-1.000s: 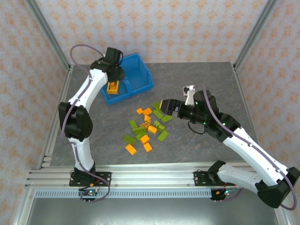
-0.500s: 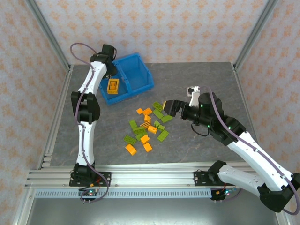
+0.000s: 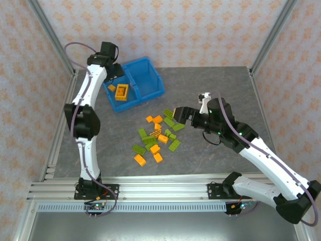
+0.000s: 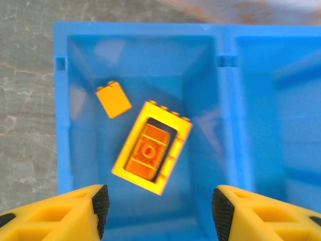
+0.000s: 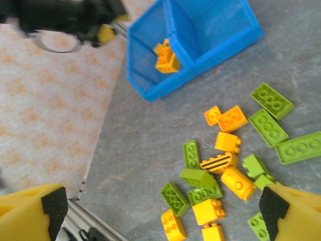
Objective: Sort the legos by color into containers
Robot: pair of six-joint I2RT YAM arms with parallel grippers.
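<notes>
**A:** What room is there round the blue bin [image 3: 148, 78]?

**B:** Little on its far and left sides. It sits near the far-left corner of the table [image 3: 225, 85], with the metal post [image 3: 55, 42] and the papered wall [image 3: 190, 30] close by. To the bin's right and on its near side the grey top lies open.

**A:** And the bricks?

**B:** The loose legos [image 3: 158, 134], orange and green, are scattered on the near side of the bin, a little to its right and apart from it. In the bin's left compartment an orange frame [image 4: 175, 155] lies askew with a darker brick [image 4: 148, 150] inside it. A small orange brick [image 4: 114, 99] lies just beside the frame.

**A:** The arms?

**B:** The left arm [image 3: 83, 120] rises tall and bends over the bin. The left gripper [image 4: 158, 208] hangs above the left compartment, facing down at a tilt, fingers parted with nothing between them. The right arm [image 3: 261, 155] reaches high from the bin's right. The right gripper [image 5: 163, 206] is spread wide and holds nothing, above the scatter's edge.
</notes>
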